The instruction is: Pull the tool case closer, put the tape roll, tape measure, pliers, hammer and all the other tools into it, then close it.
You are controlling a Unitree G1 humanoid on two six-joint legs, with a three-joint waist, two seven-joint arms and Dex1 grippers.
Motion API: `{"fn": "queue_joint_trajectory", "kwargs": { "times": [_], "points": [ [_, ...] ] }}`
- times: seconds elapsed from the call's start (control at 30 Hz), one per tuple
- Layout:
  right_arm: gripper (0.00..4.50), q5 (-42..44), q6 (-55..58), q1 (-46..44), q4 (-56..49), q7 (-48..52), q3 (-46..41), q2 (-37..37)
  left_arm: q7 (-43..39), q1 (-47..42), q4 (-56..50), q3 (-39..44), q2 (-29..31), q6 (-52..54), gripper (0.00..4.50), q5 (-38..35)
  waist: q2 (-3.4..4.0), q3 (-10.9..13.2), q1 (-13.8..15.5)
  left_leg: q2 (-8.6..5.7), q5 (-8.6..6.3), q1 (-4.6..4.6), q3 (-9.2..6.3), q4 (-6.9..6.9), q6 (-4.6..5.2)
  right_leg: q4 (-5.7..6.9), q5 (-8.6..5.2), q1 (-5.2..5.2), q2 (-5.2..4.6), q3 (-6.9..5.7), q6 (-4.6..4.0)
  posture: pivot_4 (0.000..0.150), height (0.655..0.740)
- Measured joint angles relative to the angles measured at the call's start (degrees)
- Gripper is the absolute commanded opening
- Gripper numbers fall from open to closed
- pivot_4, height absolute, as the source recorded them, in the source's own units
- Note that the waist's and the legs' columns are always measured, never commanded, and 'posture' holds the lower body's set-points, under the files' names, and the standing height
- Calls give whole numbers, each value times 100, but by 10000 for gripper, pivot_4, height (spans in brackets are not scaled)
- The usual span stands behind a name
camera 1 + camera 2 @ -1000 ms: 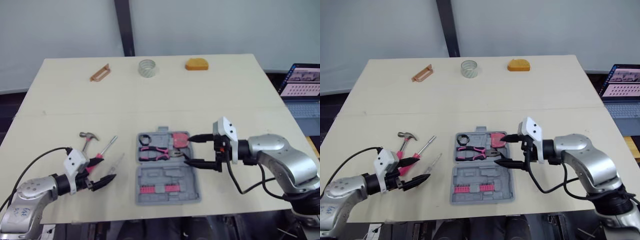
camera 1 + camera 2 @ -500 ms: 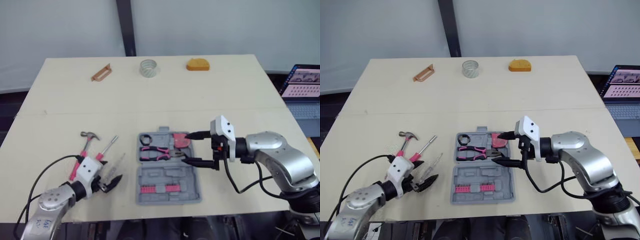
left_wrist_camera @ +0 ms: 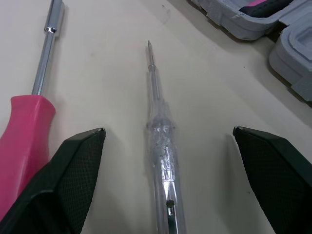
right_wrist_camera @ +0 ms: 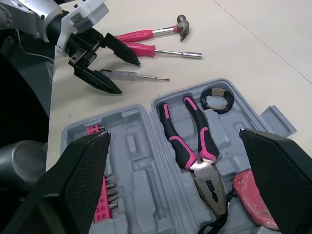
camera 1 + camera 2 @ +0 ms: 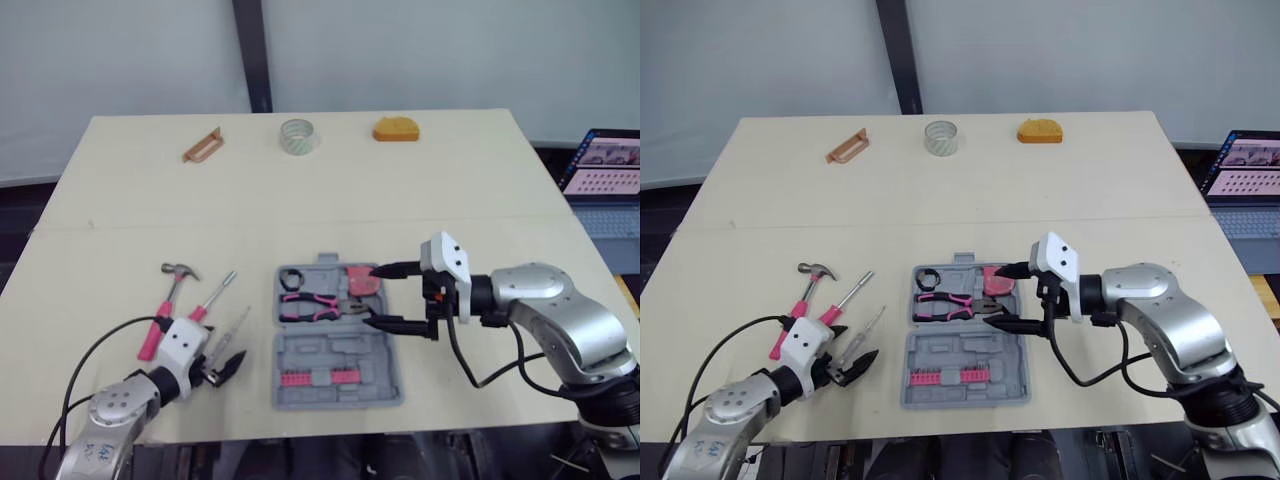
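The left hand [image 3: 168, 132], spread apart, straddles the clear screwdriver [image 3: 163, 161], positioned to grasp its handle. The right hand [image 5: 372, 295], likewise apart, hovers over the tool case [image 5: 335, 375].

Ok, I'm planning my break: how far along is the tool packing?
Done: the tool case sits open near the robot, with pliers and a black roll inside. In hand: the left gripper, open, straddles the clear screwdriver; the right gripper hovers open over the case. Left: hammer, pink screwdriver, the far tape roll, brown piece, then closing.
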Motion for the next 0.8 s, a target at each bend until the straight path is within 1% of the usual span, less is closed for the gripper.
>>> {"fn": "queue_joint_trajectory", "kwargs": {
  "times": [0.47, 0.8],
  "points": [
    [44688, 8, 14, -13, 0, 53, 0, 14, 33, 14, 135, -42, -154, -208, 45000, 26, 0, 0, 53, 0, 0, 2, 1, 2, 0, 2, 0, 1, 0, 2, 0, 1500, 7400],
    [44688, 130, 26, 82, -247, 626, 88, -220, 40, 11, 142, -61, -164, -205, 45000, 31, 0, -1, 105, 0, 0, 3, 2, 3, 0, 2, 0, 1, 0, 3, 0, 1500, 7400]
  ]
}}
